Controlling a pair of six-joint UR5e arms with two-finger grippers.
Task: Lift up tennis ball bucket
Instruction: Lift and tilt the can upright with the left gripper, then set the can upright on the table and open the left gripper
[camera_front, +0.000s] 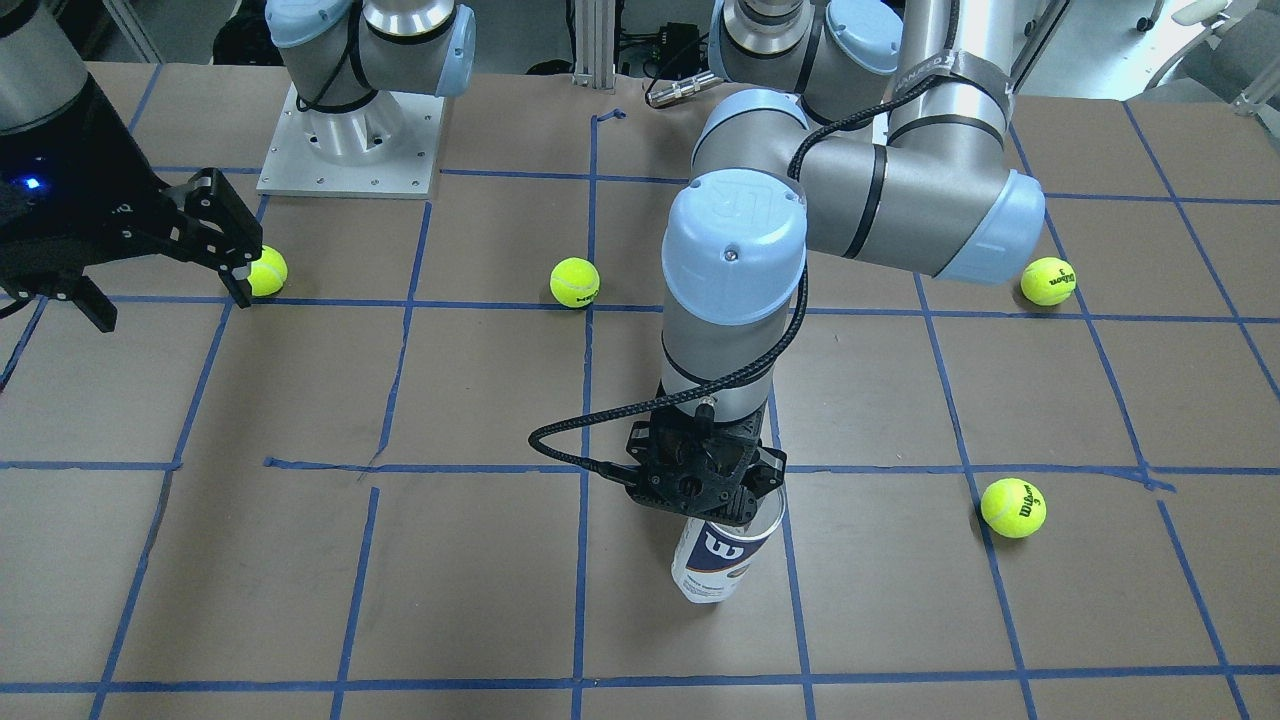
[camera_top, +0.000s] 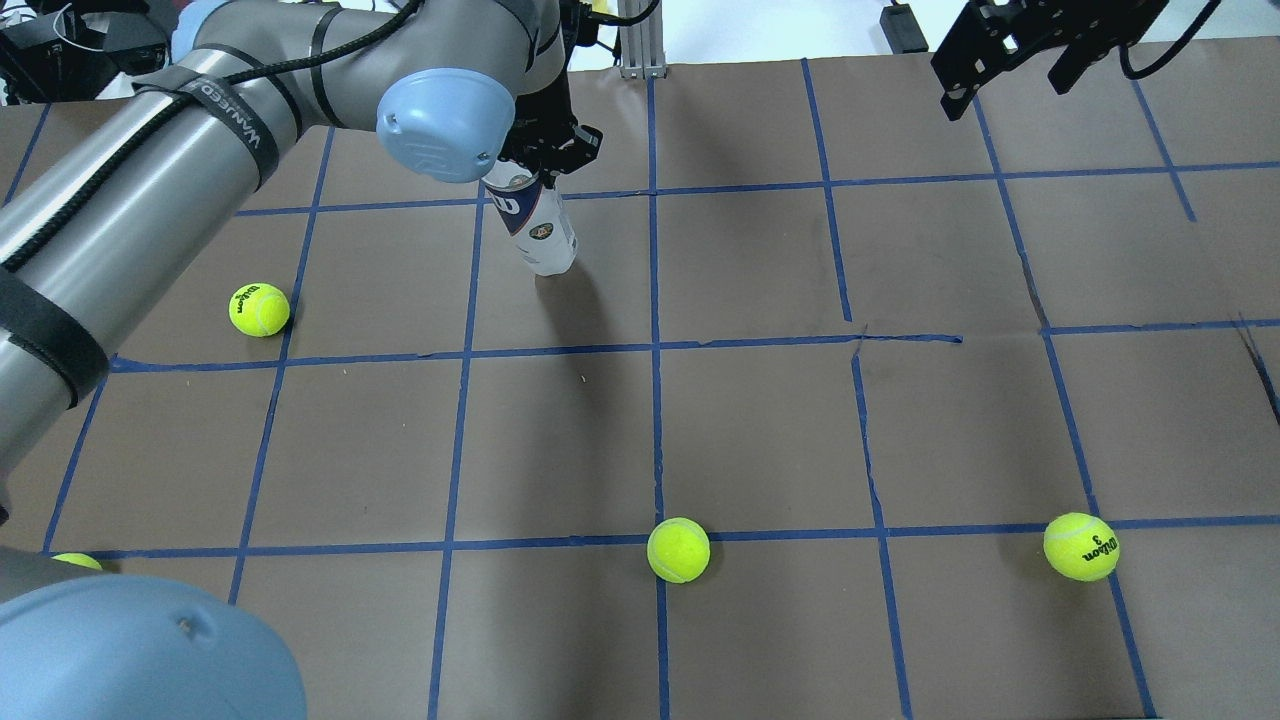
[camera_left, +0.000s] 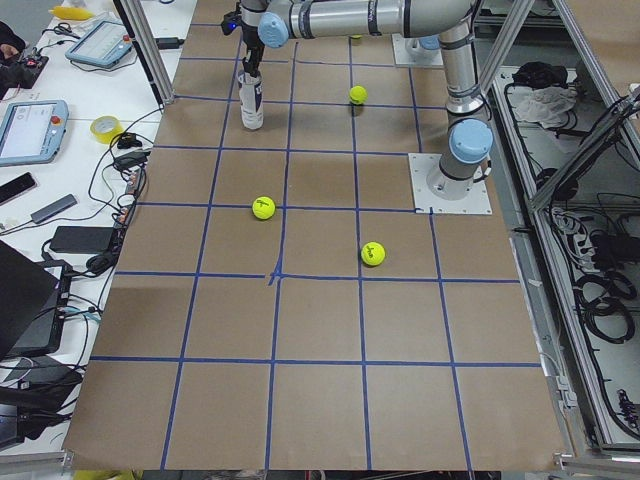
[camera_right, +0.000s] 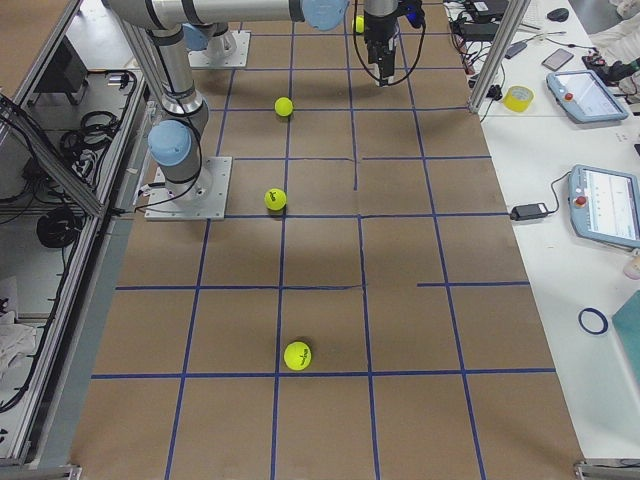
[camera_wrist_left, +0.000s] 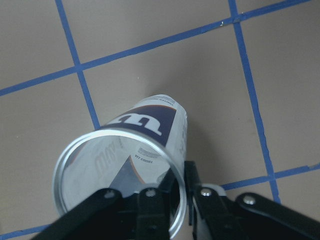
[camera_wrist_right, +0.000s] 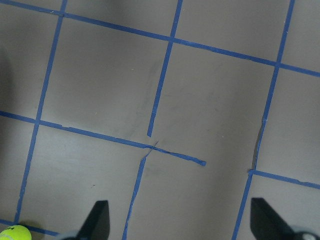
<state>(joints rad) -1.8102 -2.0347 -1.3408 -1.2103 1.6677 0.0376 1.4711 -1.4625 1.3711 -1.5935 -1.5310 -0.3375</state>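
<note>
The tennis ball bucket (camera_front: 718, 562) is a slim clear can with a white and navy W label, open at the top and empty. It leans slightly on the far side of the table (camera_top: 536, 222). My left gripper (camera_front: 742, 503) is shut on its top rim, one finger inside and one outside, as the left wrist view shows (camera_wrist_left: 179, 200). I cannot tell whether the can's base touches the table. My right gripper (camera_front: 170, 300) hangs open and empty, high over the other side of the table (camera_top: 1005, 90), its fingertips wide apart in the right wrist view (camera_wrist_right: 180, 225).
Several yellow-green tennis balls lie loose on the brown, blue-taped table (camera_top: 760, 430): one near my right gripper (camera_front: 267, 271), one mid-table (camera_front: 575, 282), two on my left side (camera_front: 1048, 281) (camera_front: 1013, 507). The arm bases (camera_front: 350, 140) stand at the robot's edge.
</note>
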